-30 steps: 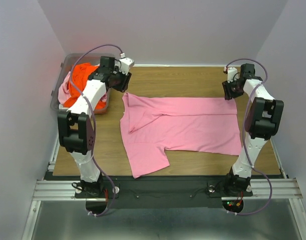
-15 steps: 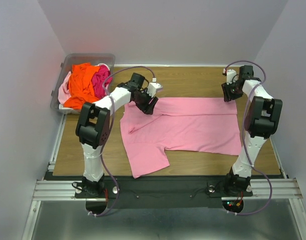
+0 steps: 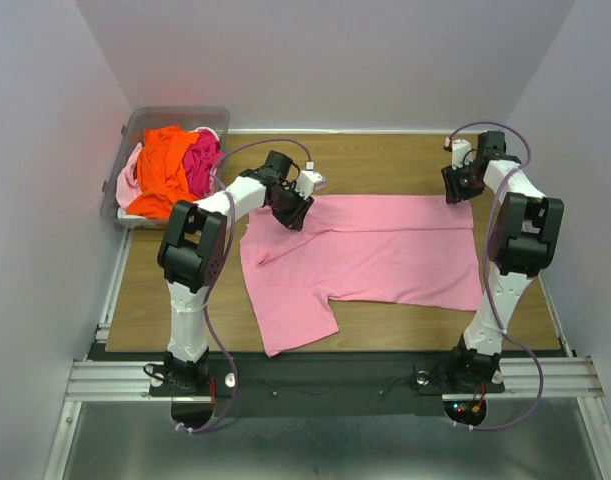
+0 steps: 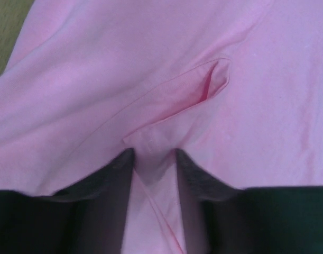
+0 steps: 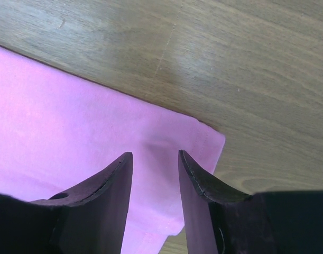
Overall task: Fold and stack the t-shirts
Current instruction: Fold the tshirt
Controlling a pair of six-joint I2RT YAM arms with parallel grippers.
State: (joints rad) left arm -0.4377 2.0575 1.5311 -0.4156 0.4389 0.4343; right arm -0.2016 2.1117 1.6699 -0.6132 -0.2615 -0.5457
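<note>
Wood table [image 3: 385, 165] w/ pink t-shirt [image 3: 385, 250] flat, clear bin [image 3: 145, 125] far-left corner.

- A light pink t-shirt [image 3: 370, 248] lay spread flat, its far corner under the right fingers [image 5: 116, 182].
- Orange [image 3: 161, 180], hot pink [image 3: 199, 160] and pale pink [image 3: 128, 178] shirts sat heaped (crumpled), well left of the left fingers [image 4: 111, 174].

Left arm: white-link, black-jointed, reaches forward and inward, elbow raised, wrist pitched down. Left black two-finger claw [image 3: 288, 212] low over pink fabric; fingers [image 4: 111, 174] parted narrowly, fabric fold rising between them. Contact with fold cannot be confirmed.

Right arm: extended forward along right side, wrist bent inward and down. Right black two-finger claw [image 3: 460, 187] with fingers [image 5: 119, 177] spread apart, nothing gripped.
</note>
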